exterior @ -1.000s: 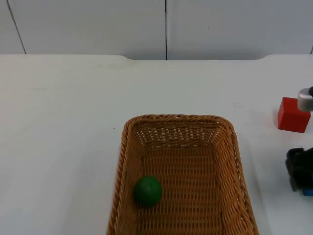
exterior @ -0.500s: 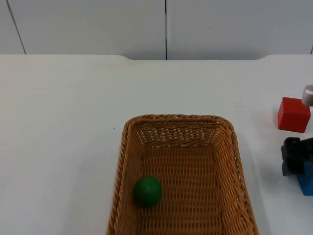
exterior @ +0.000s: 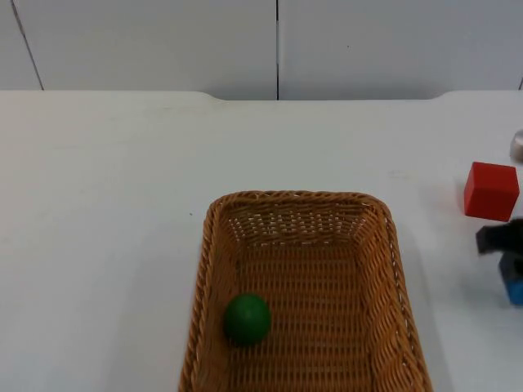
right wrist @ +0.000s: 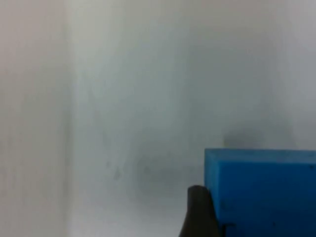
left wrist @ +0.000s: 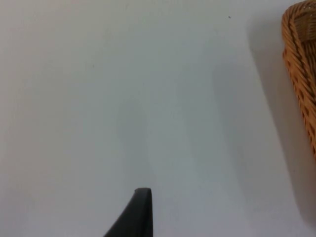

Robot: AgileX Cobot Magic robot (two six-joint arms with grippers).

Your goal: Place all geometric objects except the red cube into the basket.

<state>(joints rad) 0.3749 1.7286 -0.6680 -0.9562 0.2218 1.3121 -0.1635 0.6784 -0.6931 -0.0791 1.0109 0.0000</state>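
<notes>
A wicker basket [exterior: 208, 269] stands at the table's front middle with a green ball [exterior: 247, 318] lying in its near left part. The red cube [exterior: 490, 191] rests on the table at the far right. Just in front of it, at the picture's right edge, my right gripper [exterior: 508, 265] is shut on a blue block [exterior: 515, 291]. In the right wrist view the blue block [right wrist: 266, 192] sits flush against a black fingertip [right wrist: 200, 212] above bare table. The left arm waits over the table left of the basket, with one fingertip [left wrist: 136, 217] in its wrist view.
The basket's rim [left wrist: 301, 64] appears in the left wrist view beside white table. The grey partition wall [exterior: 278, 45] closes off the far side of the table.
The right gripper has moved away from the table's front edge toward the red cube, and the blue block has moved with it. Basket, ball and cube stayed put.
</notes>
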